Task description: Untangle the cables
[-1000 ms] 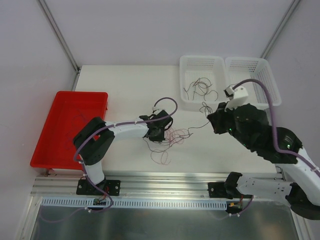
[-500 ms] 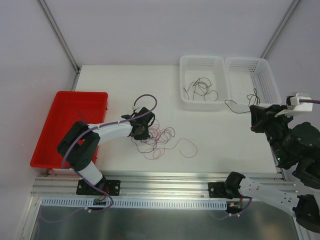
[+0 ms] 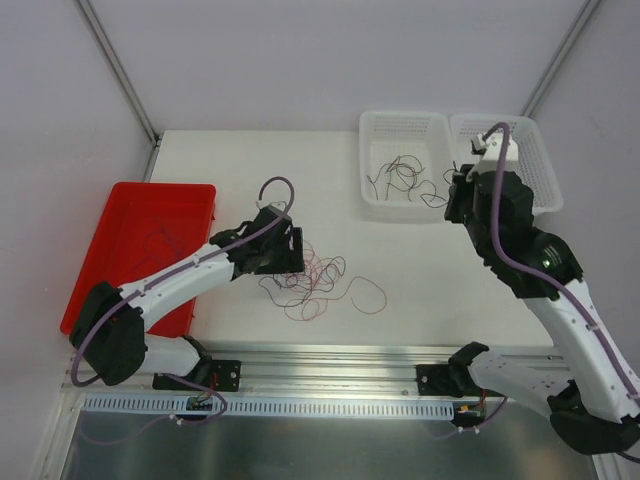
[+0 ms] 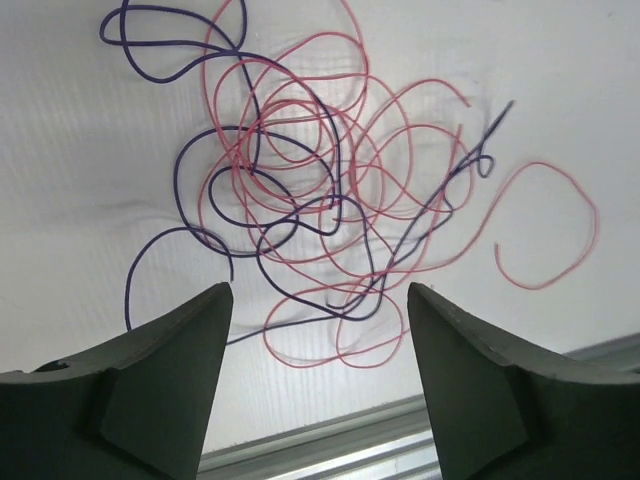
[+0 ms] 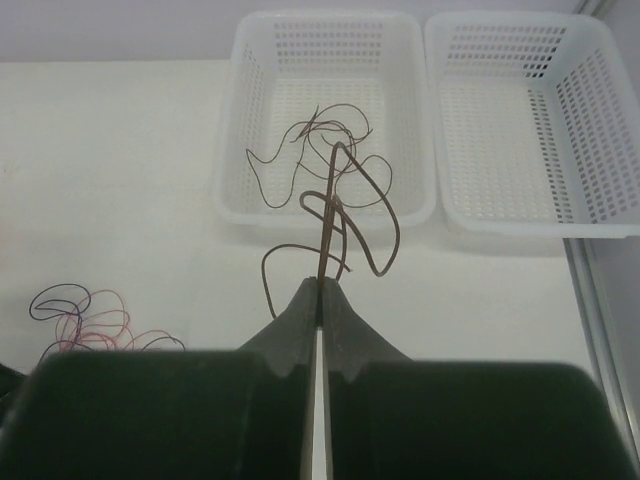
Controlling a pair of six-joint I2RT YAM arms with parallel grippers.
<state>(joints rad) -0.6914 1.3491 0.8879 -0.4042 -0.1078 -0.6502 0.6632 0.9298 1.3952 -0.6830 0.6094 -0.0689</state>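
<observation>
Right wrist view puts my right claw (image 5: 320, 288) clamped on a thin dark brown wire (image 5: 326, 220). It runs straight ahead of the tips, over the near wall of the left white perforated plastic basket (image 5: 232, 150), where other dark strands (image 3: 400, 178) lie. My left claw (image 4: 318, 292) gapes, with the pink-red and purple wire tangle (image 4: 330, 200) just ahead on the white surface (image 4: 80, 140).

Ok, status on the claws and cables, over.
Left claw open over the pink-and-purple tangle. Right claw shut on a brown cable by the basket. More brown cables inside it.
</observation>
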